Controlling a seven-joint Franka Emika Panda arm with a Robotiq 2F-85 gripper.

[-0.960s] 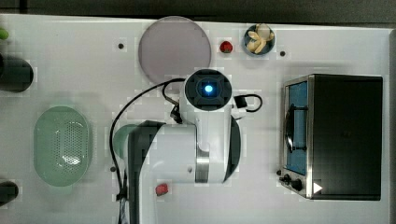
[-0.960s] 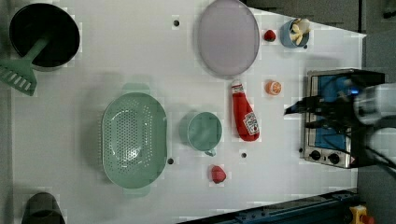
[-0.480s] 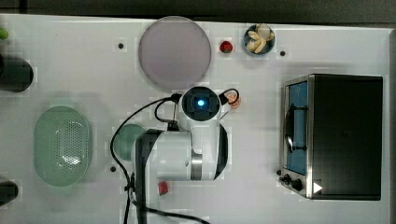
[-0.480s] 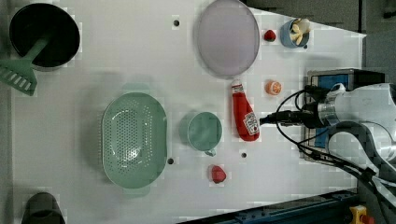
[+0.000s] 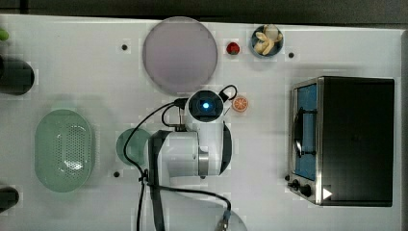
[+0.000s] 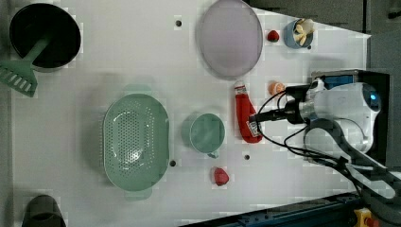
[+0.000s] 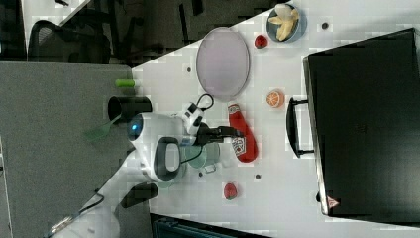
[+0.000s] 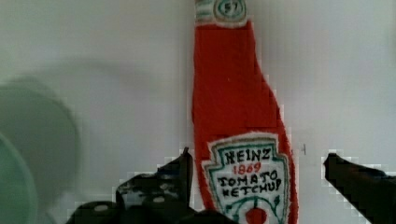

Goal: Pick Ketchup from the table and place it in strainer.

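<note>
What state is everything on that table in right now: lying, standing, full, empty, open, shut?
Ketchup: lying flat on the table, cap on, not gripped.
Gripper: fingers open, one each side of the bottle's label.
Strainer: upright, empty.
Green cup: upright, looks empty.
Lilac plate: flat, empty.
Blue bowl: holds pale pieces.
Toaster oven: door shut.

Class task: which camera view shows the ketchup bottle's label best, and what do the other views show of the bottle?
The wrist view: the ketchup bottle is close, label readable. Left and right views show it small, lying flat on the table.
</note>
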